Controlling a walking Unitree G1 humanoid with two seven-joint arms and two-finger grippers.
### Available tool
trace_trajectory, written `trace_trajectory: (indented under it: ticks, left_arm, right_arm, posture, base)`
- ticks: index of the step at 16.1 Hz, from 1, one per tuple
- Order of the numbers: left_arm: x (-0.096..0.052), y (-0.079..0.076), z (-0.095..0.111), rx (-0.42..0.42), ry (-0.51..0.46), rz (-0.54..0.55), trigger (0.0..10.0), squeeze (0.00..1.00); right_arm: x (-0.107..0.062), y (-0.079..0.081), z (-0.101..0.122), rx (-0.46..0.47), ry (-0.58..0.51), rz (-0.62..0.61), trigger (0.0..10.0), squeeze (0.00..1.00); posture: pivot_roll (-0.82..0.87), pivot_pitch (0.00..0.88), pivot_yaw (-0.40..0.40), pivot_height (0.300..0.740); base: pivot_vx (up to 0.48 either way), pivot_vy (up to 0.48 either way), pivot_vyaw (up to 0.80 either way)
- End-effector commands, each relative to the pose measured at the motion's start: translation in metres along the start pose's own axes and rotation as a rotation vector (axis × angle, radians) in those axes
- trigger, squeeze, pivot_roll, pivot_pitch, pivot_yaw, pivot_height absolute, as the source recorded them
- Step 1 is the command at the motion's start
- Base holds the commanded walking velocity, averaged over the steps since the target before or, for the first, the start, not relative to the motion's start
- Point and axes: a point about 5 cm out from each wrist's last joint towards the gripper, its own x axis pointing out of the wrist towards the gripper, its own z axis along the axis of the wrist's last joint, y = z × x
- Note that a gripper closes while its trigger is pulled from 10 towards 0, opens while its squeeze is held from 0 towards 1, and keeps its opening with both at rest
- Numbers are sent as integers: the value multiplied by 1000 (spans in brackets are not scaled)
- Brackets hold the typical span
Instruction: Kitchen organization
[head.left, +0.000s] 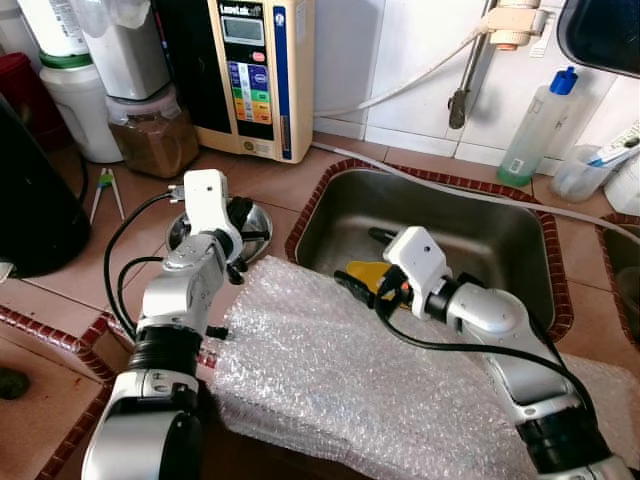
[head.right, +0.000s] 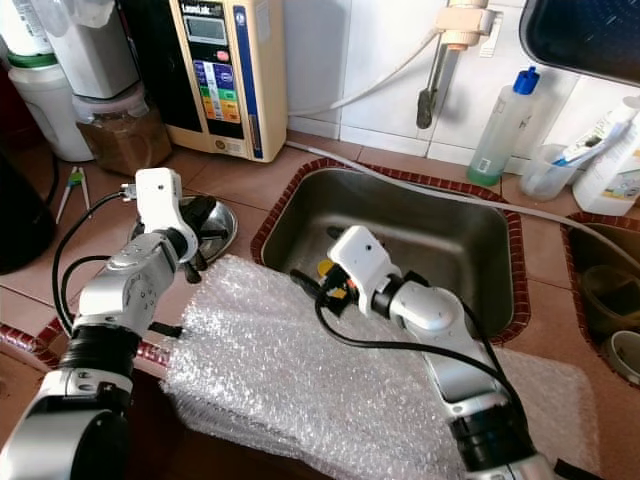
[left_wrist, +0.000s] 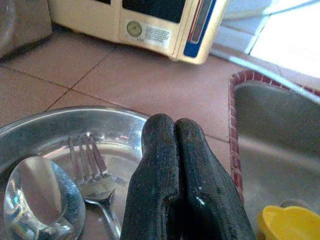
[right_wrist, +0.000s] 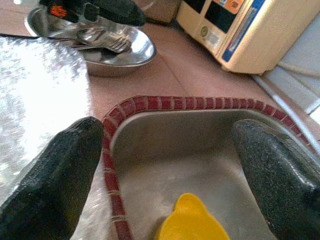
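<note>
Right claw (head.left: 362, 283) hangs spread wide above the yellow cup (right_wrist: 189, 220) in the sink (head.left: 520, 250), apparently to grab it. Left claw (left_wrist: 181, 175), pinched empty, hovers over the steel bowl (left_wrist: 35, 130) holding a fork (left_wrist: 92, 165) and spoon (left_wrist: 40, 192).

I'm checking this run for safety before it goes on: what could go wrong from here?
The right end effector hangs open over the yellow object in the sink; closing off-centre may push it away. The left end effector, shut above the steel bowl, could knock the fork and spoon.
</note>
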Motion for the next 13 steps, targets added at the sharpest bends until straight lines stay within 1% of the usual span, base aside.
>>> trace_trajectory:
  ticks: [1,2,3,4,5,6,7,8,9,10,11,12,13]
  left_arm:
    - [-2,-4,11,40,-63,-2,0,0]
    - [-3,-8,16,71,-94,-18,0,0]
    - [-4,-12,20,86,-137,-35,0,0]
    - [-5,-13,22,90,-155,-41,0,0]
    - [-8,-17,27,132,-220,-41,0,0]
    - [-8,-18,28,125,-226,-43,0,0]
    - [-9,-18,25,165,-199,-33,0,0]
    - [-8,-10,18,163,-142,3,9490,0]
    - [-8,-8,18,162,-132,13,9490,0]
    - [-8,0,18,166,-127,63,10000,871]
    - [-9,7,19,140,-113,114,10000,1000]
    - [-9,12,15,120,-84,146,10000,1000]
    - [-10,15,7,130,-35,161,10000,1000]
  right_arm:
    - [1,-7,4,-13,-13,-27,10000,0]
    - [2,-9,5,-10,-20,-39,10000,0]
    - [3,-9,3,-15,-17,-58,10000,0]
    - [4,-9,3,-16,-16,-66,10000,0]
    - [4,-8,2,10,-27,-98,10000,0]
    - [4,-8,1,12,-27,-100,10000,0]
    - [5,-7,0,6,-22,-96,10000,0]
    - [6,-7,-1,0,-16,-92,10000,0]
    - [6,-7,-1,-2,-16,-92,10000,0]
    - [6,-7,-1,-3,-17,-90,10000,0]
    - [7,-7,-1,-4,-17,-86,10000,0]
    - [8,-6,-2,-8,-16,-78,10000,0]
    - [9,-5,-1,-15,-19,-66,10000,0]
  posture:
    - [-58,0,7,740]
    - [-58,0,10,740]
    - [-63,0,17,740]
    - [-63,0,17,740]
    - [-55,0,21,740]
    - [-54,0,22,740]
    - [-52,0,21,740]
    - [-53,0,19,740]
    - [-53,0,19,740]
    - [-50,0,15,740]
    - [-45,0,13,740]
    - [-40,0,20,740]
    - [-41,0,27,740]
  base:
    - [0,0,0]
    - [0,0,0]
    - [0,0,0]
    - [0,0,0]
    - [0,0,0]
    - [0,0,0]
    - [0,0,0]
    - [0,0,0]
    - [0,0,0]
    - [0,0,0]
    - [0,0,0]
    - [0,0,0]
    - [0,0,0]
